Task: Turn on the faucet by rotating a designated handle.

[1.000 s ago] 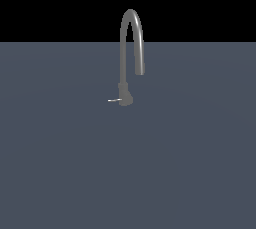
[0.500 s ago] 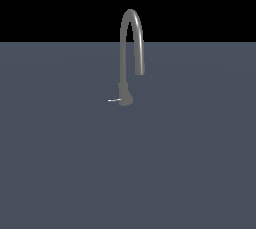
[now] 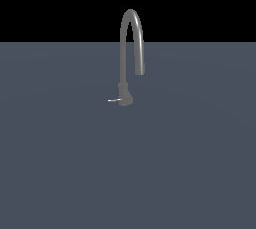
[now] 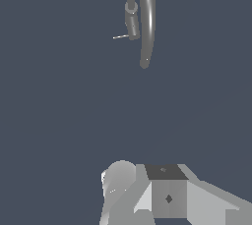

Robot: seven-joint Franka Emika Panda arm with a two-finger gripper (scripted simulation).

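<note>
**Gripper well short of the faucet, handle untouched**

In my wrist view I see only part of the gripper (image 4: 147,194) — a pale rounded piece beside a blocky grey body with a dark top face; the fingertips are out of the picture, so I cannot tell whether the jaws are spread or pressed together; nothing is visibly held. The exterior view shows no arm at all.

Out from the tool lies a stretch of bare slate-grey floor (image 3: 65,173); well apart from the gripper stands the faucet (image 3: 123,53), a thin matte-grey gooseneck rising upright from a small rounded base, arching over and ending in a down-turned spout on the exterior view's right. The handle (image 3: 114,100) is a short pale lever sticking out sideways from the base toward the exterior view's left — roughly level, much smaller than the spout; in the wrist view it shows as a thin light sliver beside the base.
</note>
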